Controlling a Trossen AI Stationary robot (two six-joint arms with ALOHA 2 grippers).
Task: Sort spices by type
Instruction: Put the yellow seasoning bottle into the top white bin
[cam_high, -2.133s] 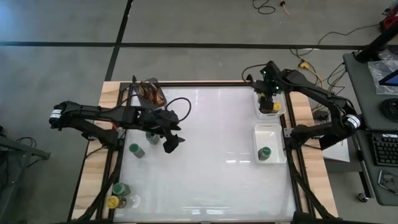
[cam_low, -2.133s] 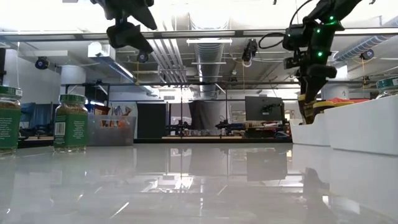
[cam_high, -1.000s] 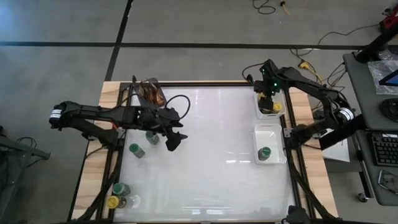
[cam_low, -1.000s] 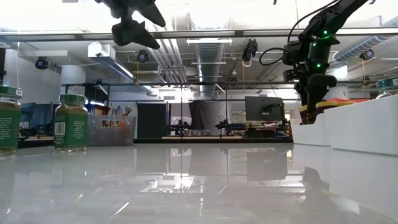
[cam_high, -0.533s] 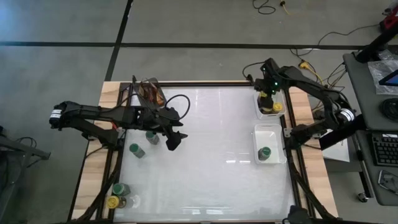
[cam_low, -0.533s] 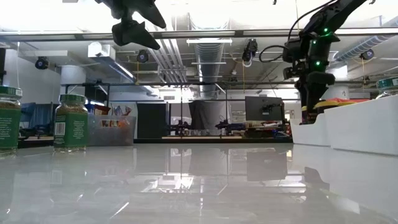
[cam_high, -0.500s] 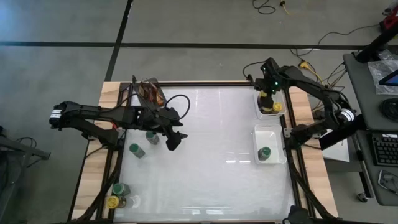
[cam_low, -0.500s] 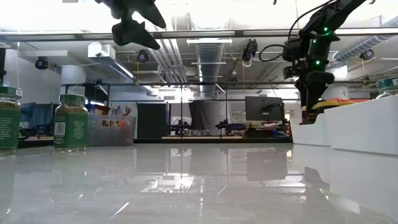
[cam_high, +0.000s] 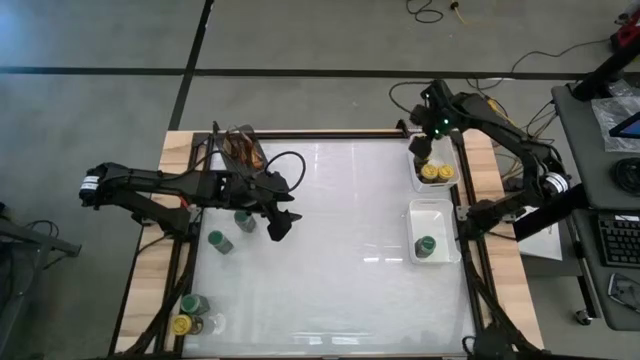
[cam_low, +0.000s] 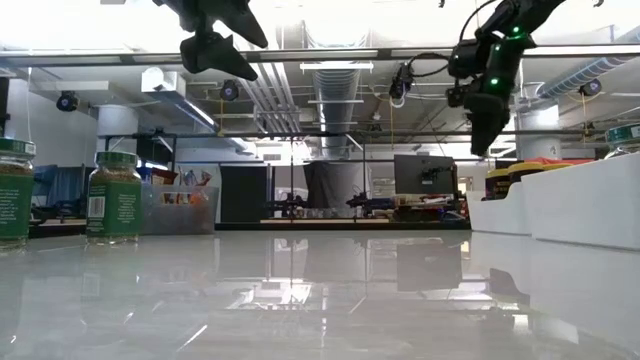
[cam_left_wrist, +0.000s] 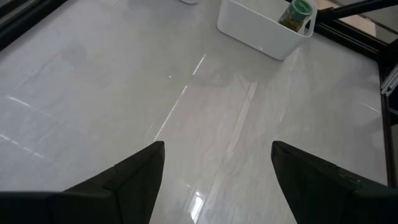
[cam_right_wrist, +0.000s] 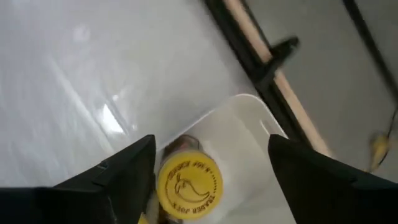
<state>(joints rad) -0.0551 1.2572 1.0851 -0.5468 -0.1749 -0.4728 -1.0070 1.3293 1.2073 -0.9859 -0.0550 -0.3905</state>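
Note:
Three yellow-lidded spice jars (cam_high: 437, 172) stand in the far white tray (cam_high: 452, 182) at the table's right edge. One of them (cam_right_wrist: 188, 180) shows right below my right gripper (cam_high: 423, 150), which hangs open above the tray, clear of the jars. A green-lidded jar (cam_high: 425, 245) stands in the near white tray (cam_high: 433, 212). My left gripper (cam_high: 278, 226) hovers open over the table's left half, next to a green-lidded jar (cam_high: 243, 220). More jars stand on the table at the left (cam_high: 217, 241) and in the near-left corner (cam_high: 193, 304).
A grey bin of brown and orange packets stands at the far left. The middle of the white tabletop (cam_high: 340, 250) lies bare between the arms. A black frame (cam_high: 468, 250) runs along the table's edges. In the low view, two green-lidded jars (cam_low: 113, 197) stand at the left.
My right gripper has risen from the far tray and rolled about its own axis. The yellow-lidded jar it stood over stays in the tray beside the other two. My left arm has kept still.

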